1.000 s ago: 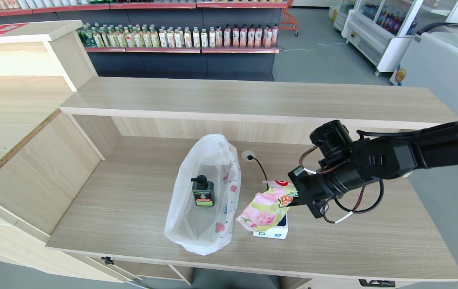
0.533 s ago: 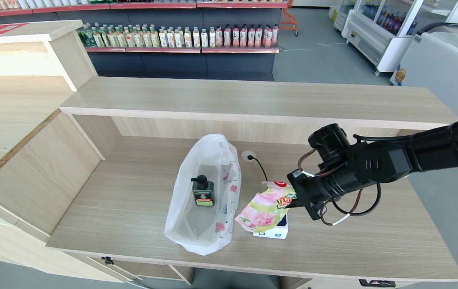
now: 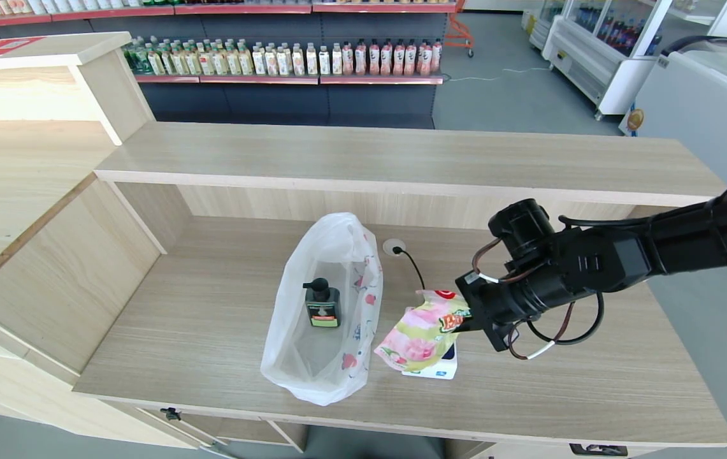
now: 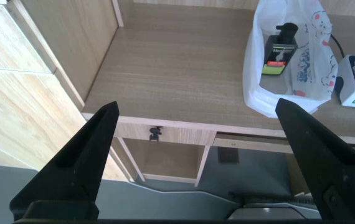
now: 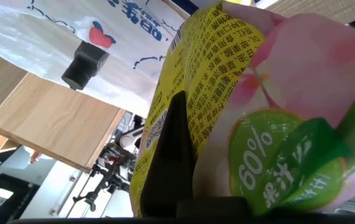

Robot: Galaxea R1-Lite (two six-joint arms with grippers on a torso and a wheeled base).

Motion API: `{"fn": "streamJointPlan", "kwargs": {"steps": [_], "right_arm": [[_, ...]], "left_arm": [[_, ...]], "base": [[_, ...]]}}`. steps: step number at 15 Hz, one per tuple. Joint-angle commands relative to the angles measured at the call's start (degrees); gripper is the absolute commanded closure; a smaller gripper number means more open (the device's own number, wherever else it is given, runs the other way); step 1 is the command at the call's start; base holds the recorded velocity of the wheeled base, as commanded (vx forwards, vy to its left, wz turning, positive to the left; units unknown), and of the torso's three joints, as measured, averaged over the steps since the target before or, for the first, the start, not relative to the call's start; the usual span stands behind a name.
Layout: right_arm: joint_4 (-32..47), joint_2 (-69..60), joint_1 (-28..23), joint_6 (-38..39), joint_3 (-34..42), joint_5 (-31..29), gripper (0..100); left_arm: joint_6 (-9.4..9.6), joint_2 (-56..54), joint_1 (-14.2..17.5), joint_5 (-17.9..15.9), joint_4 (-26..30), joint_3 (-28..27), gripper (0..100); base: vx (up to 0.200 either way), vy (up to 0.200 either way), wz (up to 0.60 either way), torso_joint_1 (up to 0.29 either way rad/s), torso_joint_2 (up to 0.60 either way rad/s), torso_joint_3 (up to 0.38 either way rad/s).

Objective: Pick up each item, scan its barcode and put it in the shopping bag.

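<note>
The right arm is matte black (cylinder-capped wrist), with looping brown, black and white cables.

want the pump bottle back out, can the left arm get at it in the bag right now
Probably yes: the left gripper is open and empty, only counter lies between it and the shopping bag, and the bag's mouth gapes open, showing the upright pump bottle.

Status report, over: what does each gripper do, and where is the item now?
Left gripper open, empty. Right gripper shut on the pouch, above the scanner, beside the shopping bag. Pump bottle already in the bag. Path to the bag clear.
</note>
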Motion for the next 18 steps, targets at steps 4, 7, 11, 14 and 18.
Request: {"fn": "streamJointPlan", "kwargs": {"steps": [4,7,11,14,18], "right_arm": [[-0.51,-1.99,-0.45,0.13,0.23,-0.15,100],[-0.51,-11.3,-2.56,-0.84,4.01,-0.5,100],[-0.34,-27.39,-3.97,-34.06,9.81,-15.09,100],[-9.04,-28.44,-5.55,-67.19,18.51,-26.78,100],[-30.84,-29.5,-5.64,-78.36,33.63,-18.78,100]], "left_arm": [[0.0,-0.02,0.02,0.0,-0.01,0.01,0],[0.0,-0.02,0.02,0.0,-0.01,0.01,0],[0.09,-0.02,0.02,0.0,-0.01,0.01,0],[0.0,-0.02,0.02,0.0,-0.01,0.01,0],[0.0,-0.02,0.02,0.0,-0.01,0.01,0]], "base": [[0.0,0.0,0.0,0.0,0.0,0.0],[0.0,0.0,0.0,0.0,0.0,0.0],[0.0,0.0,0.0,0.0,0.0,0.0],[0.0,0.0,0.0,0.0,0.0,0.0],[0.0,0.0,0.0,0.0,0.0,0.0]]}}
